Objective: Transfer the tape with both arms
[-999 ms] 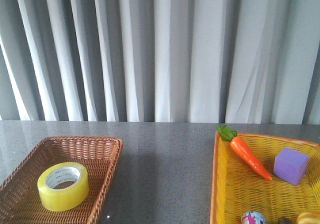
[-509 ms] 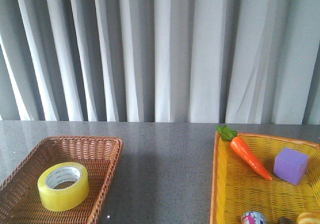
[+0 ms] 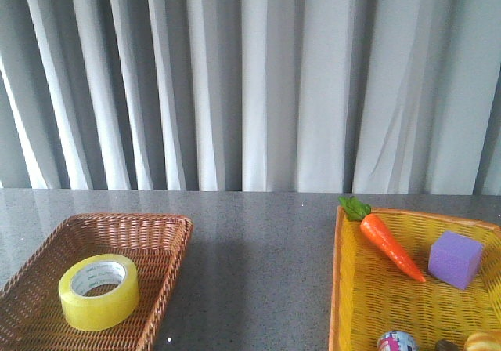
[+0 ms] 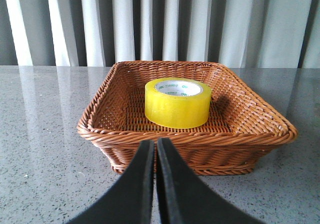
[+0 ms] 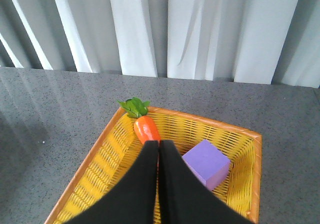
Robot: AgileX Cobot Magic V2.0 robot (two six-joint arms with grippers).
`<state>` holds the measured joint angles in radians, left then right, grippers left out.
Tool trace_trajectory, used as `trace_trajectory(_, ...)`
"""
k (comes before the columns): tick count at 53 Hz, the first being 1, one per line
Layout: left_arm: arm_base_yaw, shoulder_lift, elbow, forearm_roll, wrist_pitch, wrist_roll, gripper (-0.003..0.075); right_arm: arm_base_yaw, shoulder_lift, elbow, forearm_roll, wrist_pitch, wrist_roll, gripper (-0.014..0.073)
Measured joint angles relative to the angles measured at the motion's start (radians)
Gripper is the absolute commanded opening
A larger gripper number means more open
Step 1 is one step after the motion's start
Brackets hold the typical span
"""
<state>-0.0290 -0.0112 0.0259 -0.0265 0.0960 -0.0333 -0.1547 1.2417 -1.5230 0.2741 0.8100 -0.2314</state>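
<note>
Straight ahead of the left gripper (image 4: 154, 146), whose fingers are pressing together, the tape (image 4: 177, 103) is lying flat inside the brown basket (image 4: 125, 136), so it likely needs opening before clearing the rim.

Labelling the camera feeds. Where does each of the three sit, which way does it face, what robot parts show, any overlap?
Front: faces forward over the table toward the curtain; no robot parts show.
Left wrist: low, facing the tape in the brown basket; shut left fingers show.
Right wrist: above the yellow basket, carrot, purple cube; shut right fingers show.
Shared: front also sees the tape.
</note>
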Motion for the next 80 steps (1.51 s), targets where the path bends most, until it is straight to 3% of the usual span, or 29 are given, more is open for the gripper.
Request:
trace_trajectory(41, 0.000, 0.000, 0.000, 0.000, 0.000, -0.001, -0.0006, 0.000, 0.001, 0.000, -0.001, 0.000, 0.000, -0.0008)
trace_trajectory(49, 0.000, 0.000, 0.000, 0.000, 0.001, -0.001, -0.0006, 0.000, -0.019, 0.029, -0.071, 0.003, 0.047, -0.0008)
trace_trajectory(54, 0.000, 0.000, 0.000, 0.000, 0.001, -0.001, -0.0006, 0.000, -0.116, 0.148, -0.121, -0.039, 0.162, -0.0008)
trace_trajectory(60, 0.000, 0.000, 0.000, 0.000, 0.001, -0.001, -0.0006, 0.000, -0.293, 0.394, -0.197, -0.224, 0.282, -0.0008)
trace_trajectory(69, 0.000, 0.000, 0.000, 0.000, 0.001, -0.001, -0.0006, 0.000, -0.606, 0.811, -0.251, -0.443, 0.322, -0.0008)
trace_trajectory(80, 0.000, 0.000, 0.000, 0.000, 0.001, -0.001, -0.0006, 0.000, -0.928, 1.211, -0.257, -0.506, 0.326, -0.0008)
